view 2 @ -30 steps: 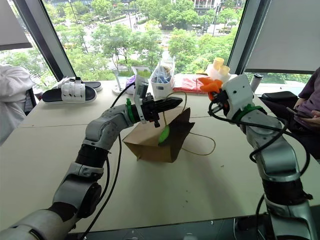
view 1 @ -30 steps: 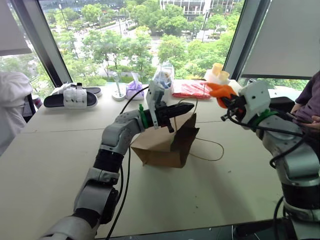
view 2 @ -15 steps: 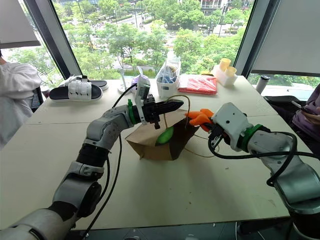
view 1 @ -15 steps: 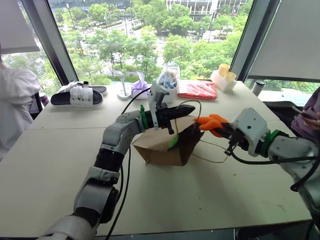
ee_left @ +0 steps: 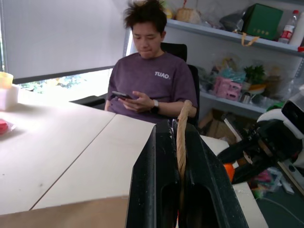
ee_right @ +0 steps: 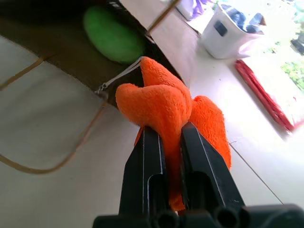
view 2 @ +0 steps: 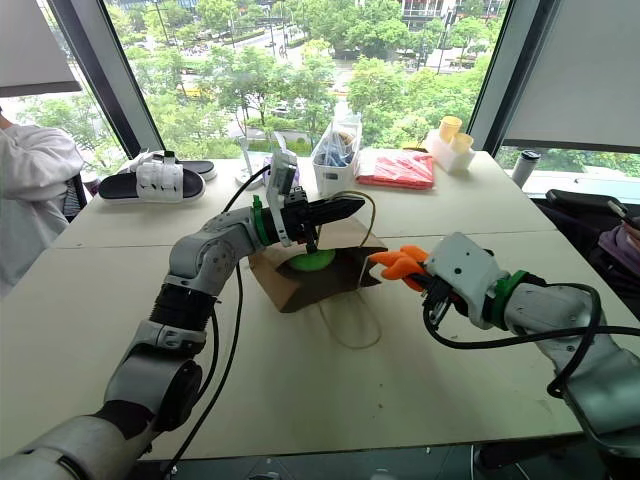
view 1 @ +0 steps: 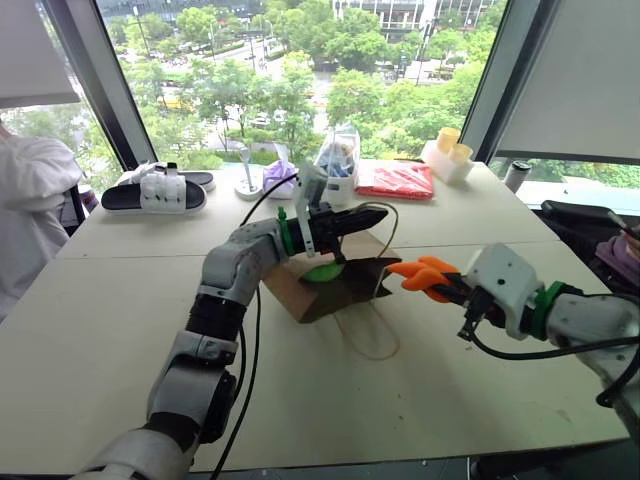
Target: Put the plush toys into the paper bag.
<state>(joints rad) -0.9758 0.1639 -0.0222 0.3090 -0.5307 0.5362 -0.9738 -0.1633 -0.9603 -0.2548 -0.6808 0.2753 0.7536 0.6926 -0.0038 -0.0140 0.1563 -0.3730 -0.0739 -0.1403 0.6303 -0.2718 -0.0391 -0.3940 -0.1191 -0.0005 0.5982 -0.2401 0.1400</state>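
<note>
My right jaws (view 2: 412, 272) clamp the fuzzy orange plush toy (view 2: 398, 262) just beside the brown paper bag (view 2: 300, 279)'s mouth; left jaws (view 2: 335, 209) pinch its twine handle (ee_left: 181, 137).

The paper bag (view 1: 325, 285) lies mid-worktop (view 1: 120, 330), one plush toy (view 1: 322, 271) inside it. The other plush toy (view 1: 422, 277) is held at its three o'clock. A slipper (view 1: 150, 192) lies at ten o'clock.

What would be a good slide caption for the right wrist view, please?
Right gripper carries the orange plush toy toward the open paper bag, green plush toy already inside.
</note>
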